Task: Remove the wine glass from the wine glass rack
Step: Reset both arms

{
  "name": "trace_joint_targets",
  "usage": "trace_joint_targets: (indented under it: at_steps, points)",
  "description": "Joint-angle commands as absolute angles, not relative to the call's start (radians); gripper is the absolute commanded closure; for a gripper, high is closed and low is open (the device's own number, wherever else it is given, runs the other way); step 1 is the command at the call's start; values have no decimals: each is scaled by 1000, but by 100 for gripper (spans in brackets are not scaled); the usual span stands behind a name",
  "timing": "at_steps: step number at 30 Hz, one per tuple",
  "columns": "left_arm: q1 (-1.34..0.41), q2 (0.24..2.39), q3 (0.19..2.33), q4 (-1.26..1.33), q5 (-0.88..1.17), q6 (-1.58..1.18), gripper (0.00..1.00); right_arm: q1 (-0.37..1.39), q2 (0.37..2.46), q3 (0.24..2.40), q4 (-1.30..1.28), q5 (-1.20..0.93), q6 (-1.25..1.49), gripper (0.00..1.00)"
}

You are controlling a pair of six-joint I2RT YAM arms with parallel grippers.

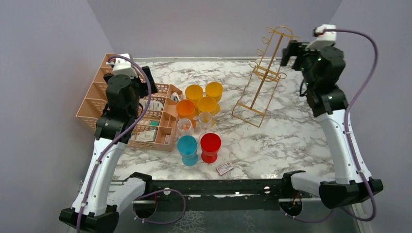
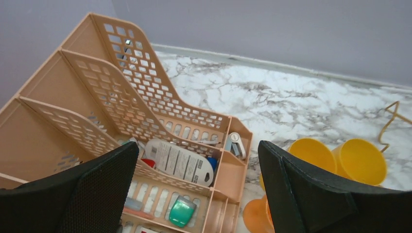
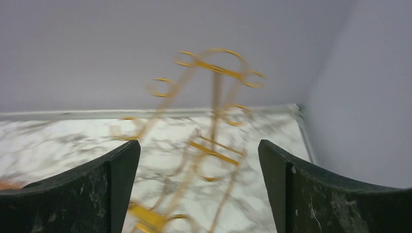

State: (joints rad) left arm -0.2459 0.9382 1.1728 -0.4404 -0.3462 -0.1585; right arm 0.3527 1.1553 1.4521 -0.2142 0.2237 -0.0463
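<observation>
The gold wire wine glass rack (image 1: 265, 77) stands slanted at the back right of the marble table. It is blurred in the right wrist view (image 3: 214, 87). I see no glass hanging on its hooks. Several coloured and clear glasses stand in a group left of the rack, among them a yellow one (image 1: 214, 90), a blue one (image 1: 187, 148) and a red one (image 1: 210, 145). My right gripper (image 1: 290, 53) is open and empty, raised just right of the rack's top (image 3: 199, 194). My left gripper (image 1: 148, 80) is open and empty above the peach organizer (image 2: 197, 194).
A peach mesh file organizer (image 1: 97, 97) with small items fills the back left (image 2: 97, 97). Yellow glasses (image 2: 362, 160) show at the right of the left wrist view. A small card (image 1: 224, 168) lies near the front. Walls close in on three sides.
</observation>
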Motion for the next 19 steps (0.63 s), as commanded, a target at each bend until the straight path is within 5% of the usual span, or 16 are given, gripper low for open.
trace_joint_targets:
  at_steps: [1,10,19]
  points:
    - [-235,895,1276,-497,-274,-227,1,67,1136,1540,-435,2,121,4]
    - [-235,795,1331,-504,-234,-215,1,67,1025,1529,-386,-263,154,0]
    - [-235,793,1348,-538,-210,-199,1,67,1003,1497,-369,-125,233,0]
